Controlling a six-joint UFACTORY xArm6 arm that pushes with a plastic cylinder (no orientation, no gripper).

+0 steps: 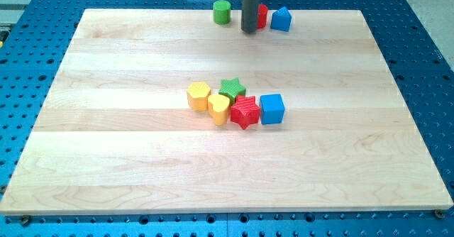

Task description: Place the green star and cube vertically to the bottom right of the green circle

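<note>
Near the board's middle, I see the green star [231, 89] packed into a cluster, touching the yellow block [198, 95], yellow heart [219, 108] and red star [245, 112], with the blue cube [272, 108] just beside on the view's right. Up top sits the green circle [222, 12]. Just beside it, my tip [249, 30] grasps nothing, hiding part of a red block [262, 15] by a blue block [281, 18].
</note>
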